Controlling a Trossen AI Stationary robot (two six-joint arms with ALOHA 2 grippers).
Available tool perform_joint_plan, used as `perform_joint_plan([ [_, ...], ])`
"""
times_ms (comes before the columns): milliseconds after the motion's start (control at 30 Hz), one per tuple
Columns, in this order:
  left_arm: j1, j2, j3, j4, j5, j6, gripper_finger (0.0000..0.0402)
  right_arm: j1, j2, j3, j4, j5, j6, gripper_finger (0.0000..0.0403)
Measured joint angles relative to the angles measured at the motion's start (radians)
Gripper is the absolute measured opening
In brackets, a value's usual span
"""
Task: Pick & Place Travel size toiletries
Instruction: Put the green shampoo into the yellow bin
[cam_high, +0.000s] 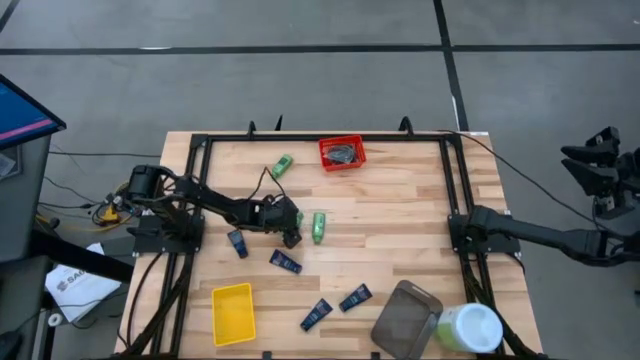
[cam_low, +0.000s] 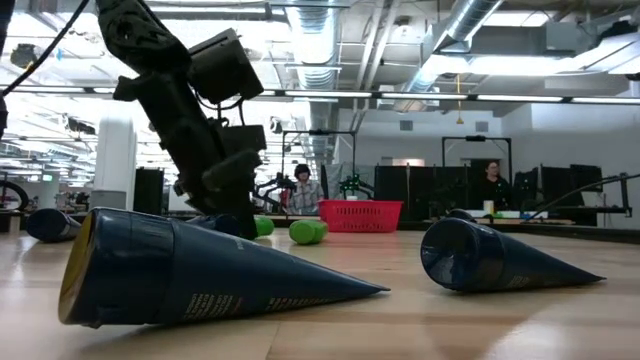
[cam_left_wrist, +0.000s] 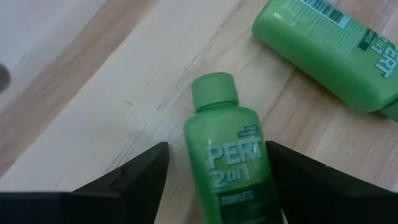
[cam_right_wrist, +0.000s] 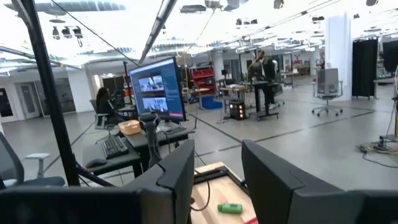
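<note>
My left gripper (cam_high: 291, 228) is low over the middle of the wooden slat surface (cam_high: 400, 240). Its fingers (cam_left_wrist: 134, 177) are spread, straddling a small bright green plastic bottle (cam_left_wrist: 233, 162) lying flat between them, cap pointing away from the wrist. A second green bottle (cam_high: 319, 227) lies just beside, at 3 o'clock. A third green bottle (cam_high: 283, 165) lies near the red plastic basket (cam_high: 342, 153) at 12 o'clock. Dark blue tubes (cam_high: 285, 262) are scattered toward 6 o'clock, near the yellow bin (cam_high: 233, 313). My right gripper (cam_right_wrist: 214, 174) is parked off the surface's right edge, fingers apart, holding nothing.
</note>
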Motion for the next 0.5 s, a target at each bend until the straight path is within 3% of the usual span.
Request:
perform_joint_plan([
  [500, -0.022, -0.04, -0.005, -0.006, -0.01, -0.008, 0.0152, 0.0, -0.001, 0.002, 0.03, 0.0, -0.014, 0.0127],
])
